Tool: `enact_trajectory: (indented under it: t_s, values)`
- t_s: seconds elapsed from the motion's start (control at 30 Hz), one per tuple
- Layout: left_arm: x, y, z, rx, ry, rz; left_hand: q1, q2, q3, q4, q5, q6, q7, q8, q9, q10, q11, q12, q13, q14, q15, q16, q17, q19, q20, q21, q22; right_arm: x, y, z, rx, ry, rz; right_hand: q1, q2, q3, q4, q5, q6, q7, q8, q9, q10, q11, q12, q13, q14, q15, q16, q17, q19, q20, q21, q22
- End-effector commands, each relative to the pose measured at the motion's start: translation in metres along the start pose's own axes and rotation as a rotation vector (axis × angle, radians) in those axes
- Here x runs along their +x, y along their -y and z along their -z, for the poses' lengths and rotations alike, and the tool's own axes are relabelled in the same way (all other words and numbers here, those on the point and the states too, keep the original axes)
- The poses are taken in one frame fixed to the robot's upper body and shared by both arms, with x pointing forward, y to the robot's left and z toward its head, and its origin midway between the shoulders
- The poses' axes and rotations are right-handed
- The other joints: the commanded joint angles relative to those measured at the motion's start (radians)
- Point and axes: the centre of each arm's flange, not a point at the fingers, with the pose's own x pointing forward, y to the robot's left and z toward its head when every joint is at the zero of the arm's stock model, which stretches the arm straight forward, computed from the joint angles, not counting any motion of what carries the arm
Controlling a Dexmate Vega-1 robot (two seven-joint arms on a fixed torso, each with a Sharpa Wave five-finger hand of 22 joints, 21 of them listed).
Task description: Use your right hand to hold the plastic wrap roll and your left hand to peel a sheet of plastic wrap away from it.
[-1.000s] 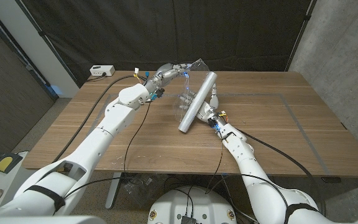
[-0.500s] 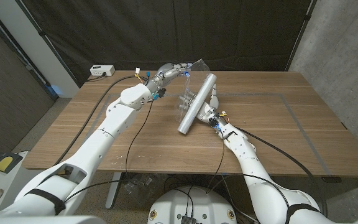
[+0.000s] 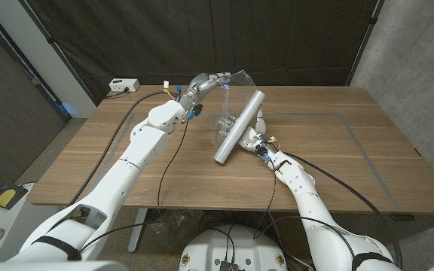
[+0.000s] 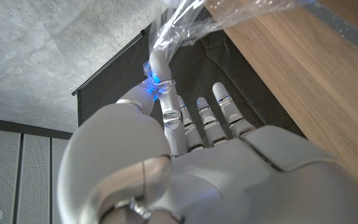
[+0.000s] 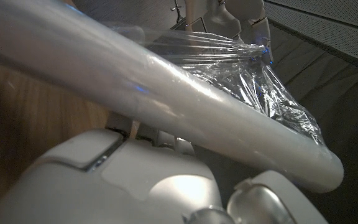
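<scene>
Held slanted above the middle of the wooden table [image 3: 337,143], the plastic wrap roll [image 3: 239,126] sat in your right hand [image 3: 255,132], whose fingers were curled around its middle from the side nearer the robot. In the right wrist view the roll [image 5: 166,99] crossed just above the palm of that hand [image 5: 129,180]. A crinkled sheet of plastic wrap [image 3: 230,102] stretched from the roll's far half up and away to your left hand [image 3: 206,84], raised above the table's far edge. You had the sheet's gathered corner [image 4: 185,22] pinched at the fingertips [image 4: 160,62], beside a blue light, with the other fingers straight. A white power strip [image 3: 123,86] lay on the table's far left corner, and black curtains [image 3: 202,30] hung behind.
</scene>
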Motion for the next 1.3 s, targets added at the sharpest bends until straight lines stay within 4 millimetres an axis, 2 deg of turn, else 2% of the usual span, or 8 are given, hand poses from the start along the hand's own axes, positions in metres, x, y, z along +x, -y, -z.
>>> enact_trajectory:
  t_s: [0.03, 0.47, 1.03, 1.3]
  values:
    - [0.0, 0.001, -0.019, 0.011, 0.03, -0.035, -0.002, -0.002, 0.011, -0.003, 0.009, 0.011, -0.003, 0.006, 0.003, 0.004, -0.006, 0.007, -0.001, 0.009, -0.073, 0.001, 0.002, 0.003, -0.003, 0.009, 0.001, -0.001, -0.002, -0.001, 0.019, -0.023, 0.012, 0.007, 0.002, -0.004, -0.003, 0.008, 0.006, 0.005, 0.007, 0.002, 0.005, 0.002, 0.008, -0.001, 0.003, 0.002, 0.005, 0.001, 0.016, 0.002, -0.001, 0.005]
    - [0.001, 0.002, -0.033, 0.022, 0.064, -0.044, -0.005, -0.005, 0.017, -0.002, 0.009, 0.011, -0.002, 0.005, -0.001, 0.008, 0.0, 0.01, -0.004, 0.011, -0.076, -0.001, 0.003, 0.002, -0.004, 0.017, -0.001, -0.004, 0.0, 0.002, 0.023, -0.019, 0.017, 0.007, 0.007, -0.008, -0.002, 0.01, 0.019, 0.009, 0.013, 0.002, 0.009, 0.002, 0.012, -0.004, 0.006, 0.001, 0.007, -0.003, 0.022, 0.001, -0.007, 0.008]
    - [-0.007, -0.006, -0.046, 0.001, 0.142, -0.061, -0.01, -0.013, 0.023, -0.002, 0.01, 0.02, -0.013, 0.006, -0.009, 0.017, -0.011, 0.017, -0.008, 0.015, -0.082, -0.002, 0.004, -0.002, -0.009, 0.028, -0.004, -0.001, -0.002, 0.001, 0.014, -0.008, 0.029, 0.006, 0.013, -0.013, 0.0, 0.012, 0.031, 0.007, 0.018, 0.003, 0.017, 0.002, 0.018, -0.008, 0.009, -0.003, 0.009, -0.009, 0.028, -0.003, -0.017, 0.011]
    - [-0.01, -0.012, -0.042, -0.004, 0.144, -0.055, -0.017, -0.017, 0.024, 0.001, 0.008, 0.026, -0.019, 0.006, -0.014, 0.017, -0.019, 0.019, -0.009, 0.014, -0.085, -0.003, 0.006, -0.005, -0.011, 0.033, -0.006, 0.004, -0.005, 0.002, 0.004, -0.011, 0.03, 0.006, 0.018, -0.016, 0.002, 0.013, 0.038, 0.007, 0.021, 0.003, 0.019, -0.001, 0.02, -0.01, 0.011, -0.006, 0.01, -0.011, 0.028, -0.004, -0.024, 0.011]
